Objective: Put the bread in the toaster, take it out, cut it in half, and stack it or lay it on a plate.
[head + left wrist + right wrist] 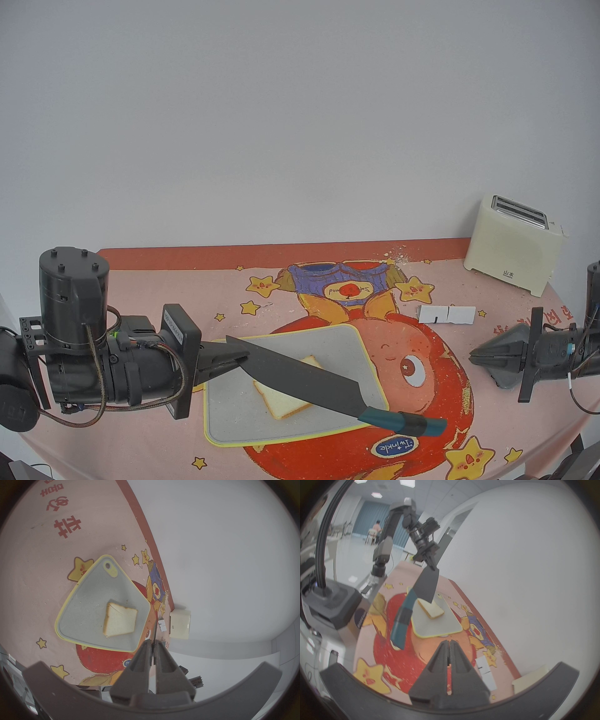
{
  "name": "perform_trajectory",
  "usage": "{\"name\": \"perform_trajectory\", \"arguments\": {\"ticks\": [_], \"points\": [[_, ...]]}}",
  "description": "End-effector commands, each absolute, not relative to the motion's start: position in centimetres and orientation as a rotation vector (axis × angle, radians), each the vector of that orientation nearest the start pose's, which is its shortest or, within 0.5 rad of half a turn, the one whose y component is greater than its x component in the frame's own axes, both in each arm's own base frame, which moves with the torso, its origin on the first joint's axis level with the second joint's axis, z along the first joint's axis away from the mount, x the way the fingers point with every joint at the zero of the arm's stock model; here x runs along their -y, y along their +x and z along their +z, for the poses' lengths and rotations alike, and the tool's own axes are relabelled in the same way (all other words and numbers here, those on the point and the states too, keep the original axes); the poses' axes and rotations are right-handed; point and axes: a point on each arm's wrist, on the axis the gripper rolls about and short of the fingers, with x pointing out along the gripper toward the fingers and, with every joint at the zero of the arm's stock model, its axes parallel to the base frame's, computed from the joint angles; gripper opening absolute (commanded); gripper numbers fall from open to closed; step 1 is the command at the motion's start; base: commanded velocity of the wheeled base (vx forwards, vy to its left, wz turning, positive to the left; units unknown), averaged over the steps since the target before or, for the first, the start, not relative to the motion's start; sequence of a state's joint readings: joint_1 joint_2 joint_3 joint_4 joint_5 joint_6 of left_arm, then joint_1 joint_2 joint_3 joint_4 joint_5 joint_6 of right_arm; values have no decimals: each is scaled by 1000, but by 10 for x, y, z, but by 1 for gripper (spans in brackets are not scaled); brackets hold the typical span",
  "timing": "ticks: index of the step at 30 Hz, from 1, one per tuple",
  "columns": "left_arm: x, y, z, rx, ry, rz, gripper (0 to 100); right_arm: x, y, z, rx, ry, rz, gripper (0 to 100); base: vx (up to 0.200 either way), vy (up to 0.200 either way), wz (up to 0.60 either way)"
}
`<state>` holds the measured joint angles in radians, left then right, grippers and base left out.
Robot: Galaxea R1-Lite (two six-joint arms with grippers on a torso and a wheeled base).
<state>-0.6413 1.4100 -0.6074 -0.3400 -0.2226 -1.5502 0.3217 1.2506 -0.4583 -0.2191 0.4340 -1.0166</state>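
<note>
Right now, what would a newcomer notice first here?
The knife, clamped by its blade in the left gripper, slants over the bread on the board, teal handle sticking out free. The toaster stands at the far right corner of the table, and the right gripper hangs shut and empty nearer the robot.

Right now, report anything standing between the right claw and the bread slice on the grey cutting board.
The black-bladed knife with a teal handle, gripped in the left claw, slants over the square bread slice on the side facing the shut right claw.
</note>
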Motion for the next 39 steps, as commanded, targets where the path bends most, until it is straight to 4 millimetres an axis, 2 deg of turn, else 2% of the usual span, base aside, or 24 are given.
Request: {"name": "perform_trajectory", "arguments": {"ticks": [1,9,16,27,39], "points": [[138,174,182,-1013,-1356,-328,0,-72,145,164,-150,-1046,943,100,0,0,0],[139,177,183,-1001,-1437,-332,0,-72,137,159,-246,-1136,773,100,0,0,0],[141,181,178,-1018,-1444,-303,0,-77,137,159,-255,-1182,730,100,0,0,0],[151,195,174,-984,-1503,-337,0,-98,119,160,-216,-1281,695,100,0,0,0],[156,201,168,-993,-1502,-325,0,-109,122,154,-268,-1273,678,100,0,0,0]]}}
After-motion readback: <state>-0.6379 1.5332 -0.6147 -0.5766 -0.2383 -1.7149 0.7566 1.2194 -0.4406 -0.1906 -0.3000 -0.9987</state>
